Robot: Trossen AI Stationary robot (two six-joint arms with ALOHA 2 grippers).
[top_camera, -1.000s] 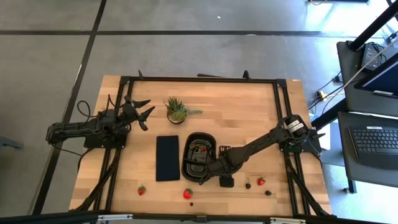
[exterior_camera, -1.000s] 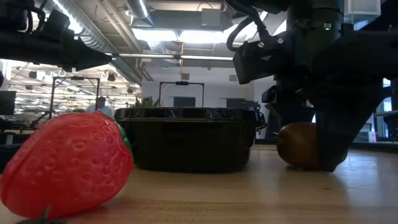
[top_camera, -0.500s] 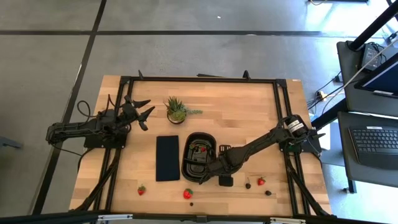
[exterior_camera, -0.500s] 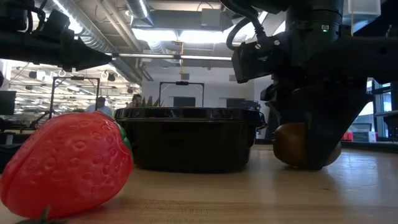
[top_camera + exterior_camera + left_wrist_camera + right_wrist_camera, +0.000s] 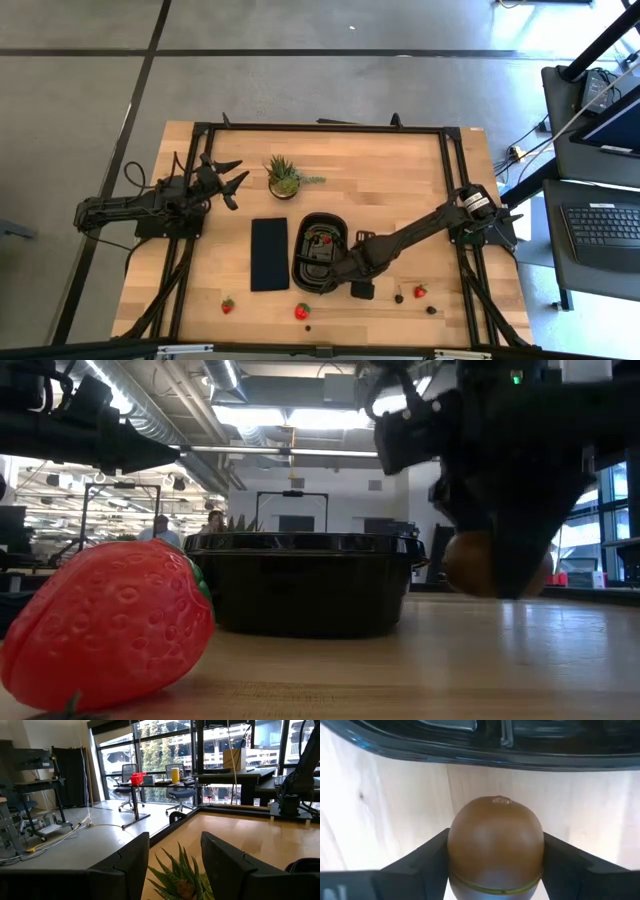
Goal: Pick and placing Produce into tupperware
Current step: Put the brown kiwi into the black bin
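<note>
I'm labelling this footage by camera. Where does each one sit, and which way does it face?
High: overhead, straight down on the table; both arms show.
Low: at tabletop height, level across; strawberry near, right gripper comes in from above.
Left wrist: on the left arm, past its fingers to the plant and room.
Right wrist: on the right arm, jaws clamping the kiwi beside the tupperware.
Low and right wrist views share kiwi and tupperware.

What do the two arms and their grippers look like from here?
Both arms are dark, slim and jointed, with black cables looping beside the left arm. The right arm has a pale cylindrical joint near its base. The left gripper has broad, matte black fingers with angular edges; the right gripper has similar flat dark fingers.
</note>
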